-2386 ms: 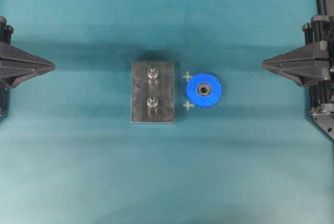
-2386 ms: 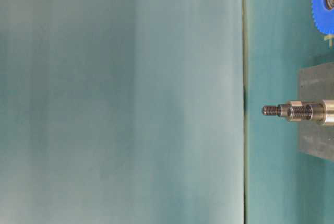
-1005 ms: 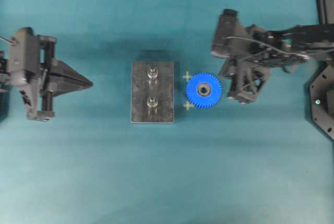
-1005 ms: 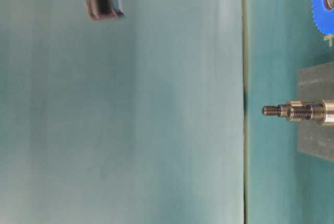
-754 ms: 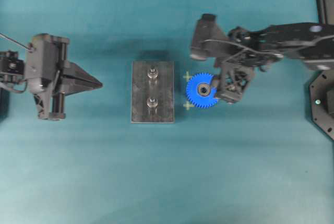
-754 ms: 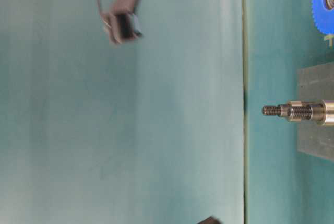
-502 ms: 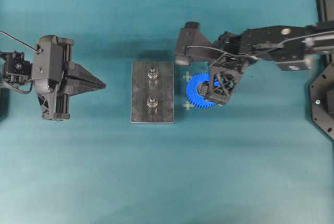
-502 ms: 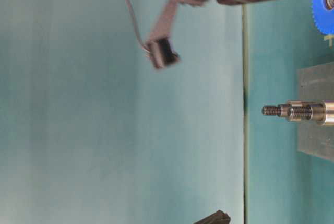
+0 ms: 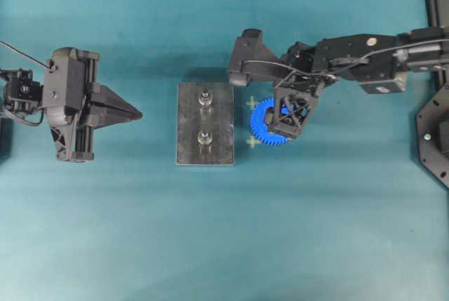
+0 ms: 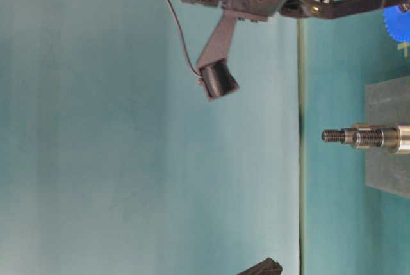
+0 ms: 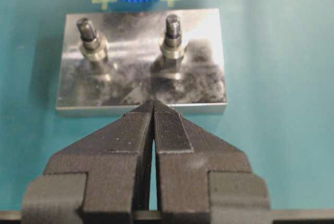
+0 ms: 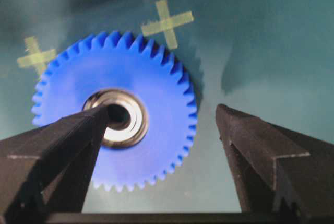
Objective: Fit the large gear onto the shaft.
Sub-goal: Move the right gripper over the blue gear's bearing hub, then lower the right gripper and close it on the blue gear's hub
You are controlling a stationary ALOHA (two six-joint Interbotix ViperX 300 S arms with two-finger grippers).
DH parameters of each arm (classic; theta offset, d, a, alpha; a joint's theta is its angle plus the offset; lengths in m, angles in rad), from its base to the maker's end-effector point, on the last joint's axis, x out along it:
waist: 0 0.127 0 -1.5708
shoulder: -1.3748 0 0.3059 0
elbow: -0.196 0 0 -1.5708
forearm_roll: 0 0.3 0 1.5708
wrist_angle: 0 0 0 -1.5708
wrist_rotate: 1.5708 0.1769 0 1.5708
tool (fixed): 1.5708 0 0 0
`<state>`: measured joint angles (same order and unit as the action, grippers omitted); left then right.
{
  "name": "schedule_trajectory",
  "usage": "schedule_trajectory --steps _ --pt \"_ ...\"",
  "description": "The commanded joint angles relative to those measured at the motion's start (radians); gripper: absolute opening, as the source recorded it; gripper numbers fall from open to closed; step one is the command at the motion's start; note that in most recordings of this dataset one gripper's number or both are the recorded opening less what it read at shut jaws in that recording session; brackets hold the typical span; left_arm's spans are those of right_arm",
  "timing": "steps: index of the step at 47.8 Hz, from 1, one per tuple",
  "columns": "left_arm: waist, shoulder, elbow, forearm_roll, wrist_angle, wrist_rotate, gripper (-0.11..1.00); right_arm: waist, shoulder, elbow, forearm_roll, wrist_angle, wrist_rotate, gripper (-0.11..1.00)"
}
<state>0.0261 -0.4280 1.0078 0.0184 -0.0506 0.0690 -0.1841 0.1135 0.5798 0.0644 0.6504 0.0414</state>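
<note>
gear: bright blue plastic toothed wheel with dark metal hub (image 9: 270,124), flat on the teal mat just right of the grey steel plate (image 9: 188,139), not on either silvery peg (image 9: 205,137)
right gripper (image 12: 156,130): jaws wide, empty, directly above gear; one finger over hub, other past rim
left gripper (image 11: 153,122): closed, well apart, facing plate
nearer arm: right

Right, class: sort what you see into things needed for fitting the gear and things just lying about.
Needed: gear; shaft on the plate; right gripper, open over the gear.

Lying about: two tape crosses; left gripper, shut, short of the plate.
</note>
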Motion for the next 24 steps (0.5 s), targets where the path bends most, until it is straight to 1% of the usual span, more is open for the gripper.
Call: schedule_trajectory --steps 1,11,24 --pt "0.002 -0.005 -0.018 0.003 -0.009 0.002 0.0 -0.005 0.0 -0.021 -0.008 0.003 -0.002 0.89" --pt "0.0 -0.005 -0.02 0.003 -0.009 0.002 0.0 -0.018 0.009 -0.021 -0.038 0.023 0.0 0.89" --pt "-0.002 -0.003 -0.015 0.003 -0.009 -0.002 0.0 -0.018 0.0 -0.023 -0.038 0.043 0.006 0.89"
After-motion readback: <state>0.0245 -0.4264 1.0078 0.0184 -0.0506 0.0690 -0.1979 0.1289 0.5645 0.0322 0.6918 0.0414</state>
